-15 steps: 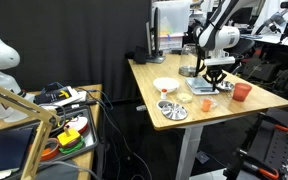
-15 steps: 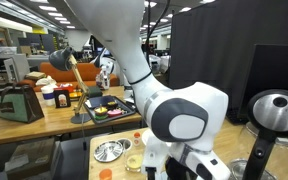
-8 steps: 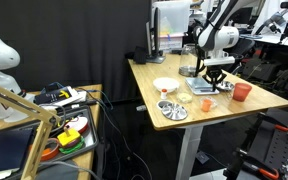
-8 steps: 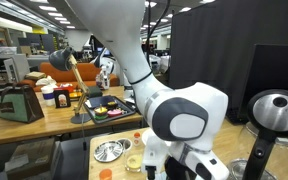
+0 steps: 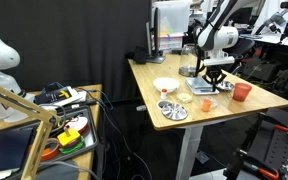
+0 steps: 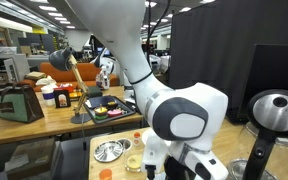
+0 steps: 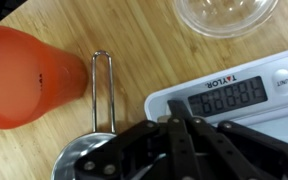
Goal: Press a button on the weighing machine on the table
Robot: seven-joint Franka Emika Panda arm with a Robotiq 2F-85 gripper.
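Note:
The weighing machine (image 7: 234,95) is a pale flat scale with a dark display and a round button (image 7: 281,80) on its right in the wrist view. My gripper (image 7: 176,120) is shut and empty. Its joined fingertips (image 7: 172,122) rest at the scale's near edge, just left of the display; contact cannot be told. In an exterior view the gripper (image 5: 216,76) hangs over the scale (image 5: 201,88) on the light wooden table (image 5: 154,118). In an exterior view the arm (image 6: 184,120) hides the scale.
An orange cup (image 7: 29,85) (image 5: 241,92) stands beside the scale. A metal dish with a wire handle (image 7: 102,90) lies near it, a clear glass bowl (image 7: 229,12) beyond. A white bowl (image 5: 165,85) sits left of the scale in an exterior view, and a round metal dish (image 5: 173,110) nearer the table's front.

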